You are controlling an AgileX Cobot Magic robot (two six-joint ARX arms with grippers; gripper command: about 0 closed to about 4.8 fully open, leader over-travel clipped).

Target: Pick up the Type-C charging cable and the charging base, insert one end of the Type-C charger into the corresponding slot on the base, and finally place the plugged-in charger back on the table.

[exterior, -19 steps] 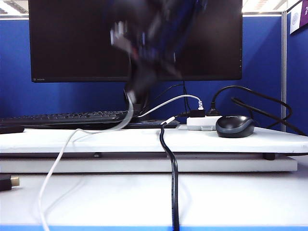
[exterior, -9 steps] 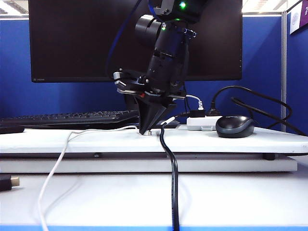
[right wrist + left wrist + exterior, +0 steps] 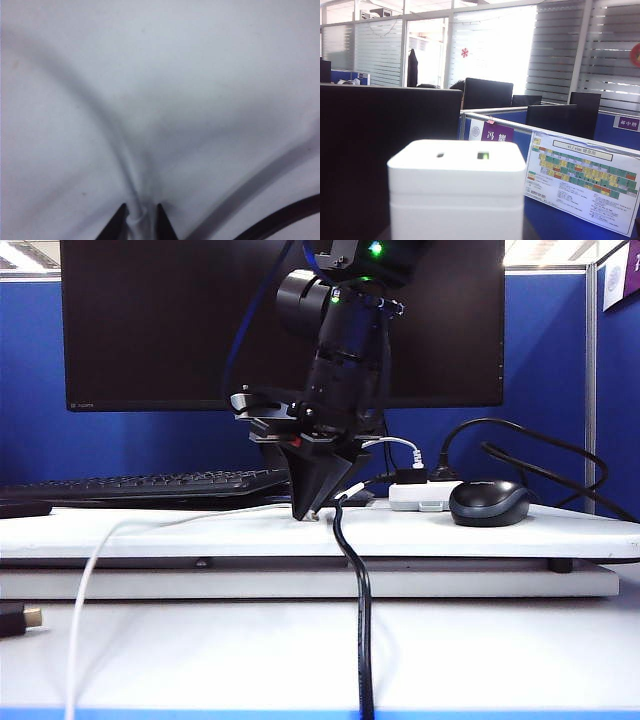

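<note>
The Type-C charging cable hangs off the near left edge of the surface and runs rightward along the raised board to the right gripper, which points down at a slant, jaws slightly parted astride the cable's plug end. The left gripper is out of sight; its wrist view shows the charging base close before it, whether gripped I cannot tell.
</note>
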